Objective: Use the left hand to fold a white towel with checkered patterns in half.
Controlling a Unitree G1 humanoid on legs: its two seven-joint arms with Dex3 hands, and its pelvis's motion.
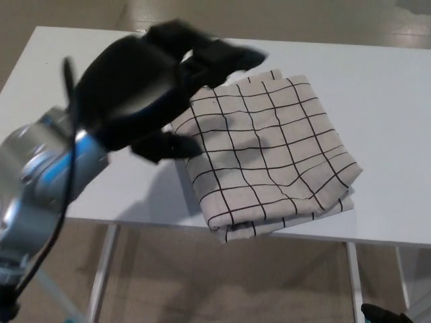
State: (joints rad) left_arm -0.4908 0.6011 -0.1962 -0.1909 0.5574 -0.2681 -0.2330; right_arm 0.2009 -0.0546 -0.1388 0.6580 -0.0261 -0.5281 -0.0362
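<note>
White table | left robot hand spread, empty (blurred) | towel folded

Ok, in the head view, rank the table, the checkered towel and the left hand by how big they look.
1. White table, largest.
2. Checkered towel, lying folded on the table.
3. Left hand, close to the towel in apparent size; it is raised nearer the camera and blurred, so this placing is unsure.

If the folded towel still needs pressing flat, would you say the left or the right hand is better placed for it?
Left, probably. The left hand is open, raised beside the checkered towel at its left edge, holding nothing. The right hand is only partly in view, at the bottom right corner.
</note>
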